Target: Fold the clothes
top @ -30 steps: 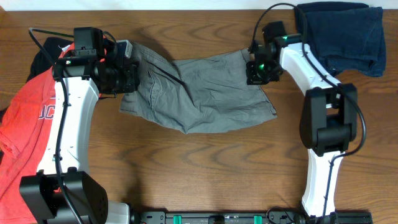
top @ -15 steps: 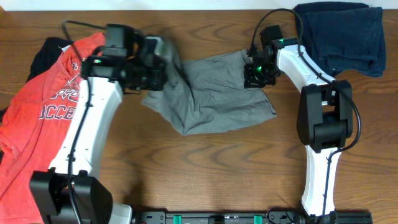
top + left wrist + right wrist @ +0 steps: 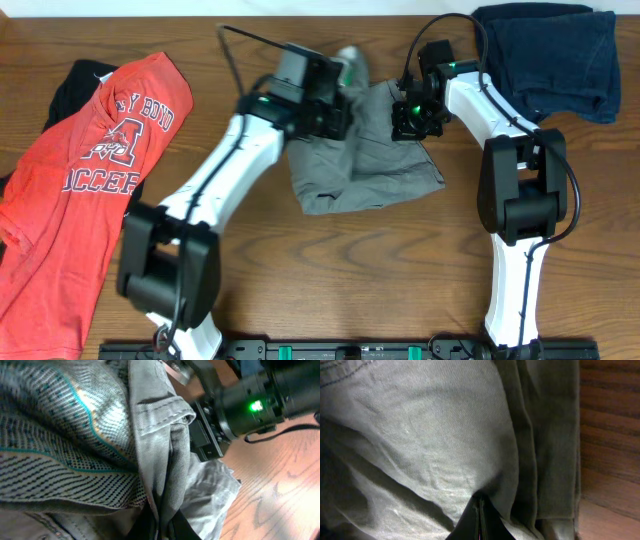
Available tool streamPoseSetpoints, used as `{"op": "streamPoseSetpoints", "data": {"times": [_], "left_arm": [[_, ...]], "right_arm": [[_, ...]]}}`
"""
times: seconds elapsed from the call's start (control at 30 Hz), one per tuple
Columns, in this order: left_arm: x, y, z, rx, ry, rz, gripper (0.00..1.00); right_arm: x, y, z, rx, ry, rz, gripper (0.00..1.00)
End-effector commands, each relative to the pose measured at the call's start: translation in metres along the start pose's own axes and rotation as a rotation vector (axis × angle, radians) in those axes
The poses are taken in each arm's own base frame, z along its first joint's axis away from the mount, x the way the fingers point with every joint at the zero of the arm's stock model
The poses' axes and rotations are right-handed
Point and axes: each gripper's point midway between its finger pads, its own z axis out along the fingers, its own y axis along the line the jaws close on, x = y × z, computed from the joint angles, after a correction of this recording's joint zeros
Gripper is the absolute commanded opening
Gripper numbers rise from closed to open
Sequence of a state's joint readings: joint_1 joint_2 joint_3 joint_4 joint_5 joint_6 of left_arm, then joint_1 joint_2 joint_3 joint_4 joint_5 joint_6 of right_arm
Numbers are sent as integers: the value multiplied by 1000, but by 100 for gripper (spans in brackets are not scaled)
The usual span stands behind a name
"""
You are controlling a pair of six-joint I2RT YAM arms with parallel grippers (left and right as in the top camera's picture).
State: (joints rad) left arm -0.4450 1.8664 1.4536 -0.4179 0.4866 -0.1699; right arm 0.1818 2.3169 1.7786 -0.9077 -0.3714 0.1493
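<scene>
The grey-khaki shorts [image 3: 365,165] lie at the table's middle back, partly doubled over. My left gripper [image 3: 345,85] is shut on the shorts' left end and holds it lifted over the right half, close to the right gripper. In the left wrist view the pinched cloth [image 3: 165,460] shows its patterned pale lining [image 3: 65,435]. My right gripper [image 3: 408,112] is shut on the shorts' right upper edge and holds it down at the table. In the right wrist view the closed fingertips [image 3: 480,517] pinch grey cloth [image 3: 445,435].
A red T-shirt with white lettering [image 3: 75,170] lies at the left over a dark garment [image 3: 75,80]. A dark navy garment [image 3: 550,60] lies at the back right corner, behind the right arm [image 3: 520,190].
My left gripper has carried the shorts' left end to the right, over the right half, folding the shorts. The red T-shirt is uncovered. The right gripper has stayed put.
</scene>
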Motion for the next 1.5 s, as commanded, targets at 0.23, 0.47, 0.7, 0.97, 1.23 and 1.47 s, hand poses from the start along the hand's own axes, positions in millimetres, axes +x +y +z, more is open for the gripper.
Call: {"op": "streamPoseSetpoints", "data": {"times": [0.23, 0.47, 0.7, 0.97, 1.23, 1.47], "left_arm": [[10, -10, 35, -54, 24, 1, 79], [0, -9, 25, -53, -8, 1, 98], [-28, 1, -36, -78, -113, -24, 98], [-26, 57, -119, -267, -155, -118, 98], [2, 103, -143, -402, -66, -184, 98], [7, 115, -149, -470, -56, -196, 98]], "right_arm": [[5, -13, 25, 20, 37, 29, 1], [-21, -12, -40, 4, -64, 16, 12], [-23, 0, -131, 9, -173, -82, 61], [2, 24, -102, 2, -70, -168, 93], [13, 13, -45, 121, -26, -192, 99], [13, -11, -21, 283, -37, -195, 99]]}}
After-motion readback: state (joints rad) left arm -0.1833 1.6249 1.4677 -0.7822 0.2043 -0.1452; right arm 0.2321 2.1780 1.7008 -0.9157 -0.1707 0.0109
